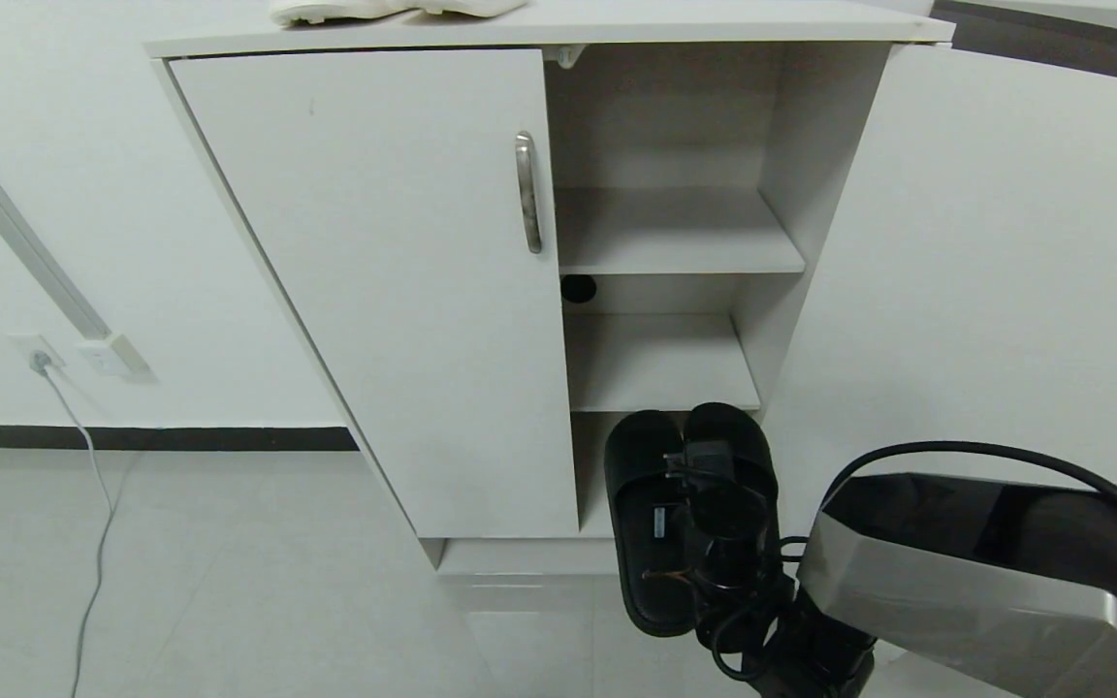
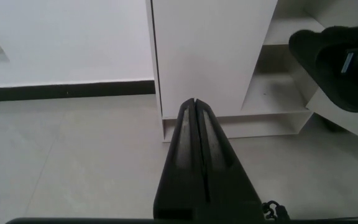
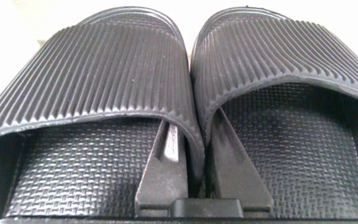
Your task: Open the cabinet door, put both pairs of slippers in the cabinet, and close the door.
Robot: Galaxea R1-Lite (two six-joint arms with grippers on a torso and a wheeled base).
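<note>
We hold the black slippers (image 1: 651, 504) as one unit. The right gripper (image 3: 194, 134) has one finger inside each shoe and pinches the two adjoining strap walls between them, so that both soles sit side by side, toes forward, and can go in together. In the head view the pair hangs at 5 o'clock, just in front of the bottom compartment (image 1: 593, 519) of the cabinet (image 1: 539, 34), toes at its opening and heels outside. The right-hand door (image 1: 985, 271) stands swung wide at 3 o'clock, which leaves the entry free; the left-hand door (image 1: 374, 291) is shut. The left gripper (image 2: 194, 124) is pressed closed on nothing and hangs low over the floor, clear of the approach path (we judge it parked). A pale pair (image 1: 394, 8) lies on the cabinet top at 12 o'clock, not yet stowed.
</note>
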